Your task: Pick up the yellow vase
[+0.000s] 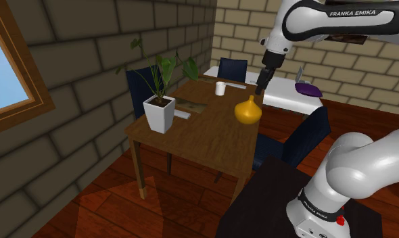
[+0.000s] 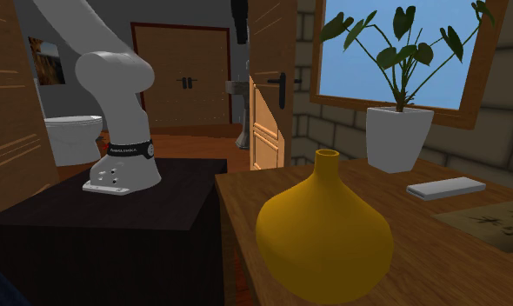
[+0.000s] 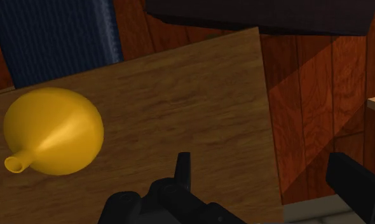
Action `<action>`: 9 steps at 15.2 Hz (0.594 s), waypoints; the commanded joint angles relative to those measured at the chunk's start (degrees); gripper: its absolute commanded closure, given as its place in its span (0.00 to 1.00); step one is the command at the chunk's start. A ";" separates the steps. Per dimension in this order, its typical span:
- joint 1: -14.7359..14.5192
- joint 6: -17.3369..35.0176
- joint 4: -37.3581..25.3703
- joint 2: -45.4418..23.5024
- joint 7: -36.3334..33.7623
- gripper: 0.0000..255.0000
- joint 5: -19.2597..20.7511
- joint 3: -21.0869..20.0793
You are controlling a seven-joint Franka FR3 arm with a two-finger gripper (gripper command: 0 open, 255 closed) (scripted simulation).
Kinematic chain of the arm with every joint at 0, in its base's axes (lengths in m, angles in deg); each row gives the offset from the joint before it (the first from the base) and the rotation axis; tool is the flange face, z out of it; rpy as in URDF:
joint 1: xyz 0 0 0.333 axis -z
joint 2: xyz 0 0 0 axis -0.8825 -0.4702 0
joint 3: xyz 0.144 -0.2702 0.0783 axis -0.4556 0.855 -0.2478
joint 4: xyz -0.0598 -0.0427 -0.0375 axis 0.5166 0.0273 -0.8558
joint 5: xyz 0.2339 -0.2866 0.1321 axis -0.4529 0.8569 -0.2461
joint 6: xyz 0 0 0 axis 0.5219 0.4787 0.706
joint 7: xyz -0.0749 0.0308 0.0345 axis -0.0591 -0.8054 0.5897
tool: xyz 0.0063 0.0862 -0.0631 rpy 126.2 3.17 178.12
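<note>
Shoulder view: the all-black two-finger gripper [image 1: 260, 86], fingers wide apart, hangs at one o'clock of the round yellow narrow-necked vase [image 1: 247, 111] on the brown wooden table [image 1: 205, 138]; I would centre over its neck before descending.

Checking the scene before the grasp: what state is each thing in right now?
gripper: open, above the table, holding nothing.
yellow vase: upright on the table, not held.
potted plant: upright on the table.
white cup: upright at the table's far end.
near door: standing open.
double doors: shut.
</note>
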 commanded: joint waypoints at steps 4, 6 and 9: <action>0.52 4.47 -3.18 -8.16 7.23 0.00 0.36 6.64; 0.54 6.00 -4.88 -11.72 10.16 0.00 -0.16 9.16; 0.42 7.99 -7.97 -17.55 14.83 0.00 -1.73 12.89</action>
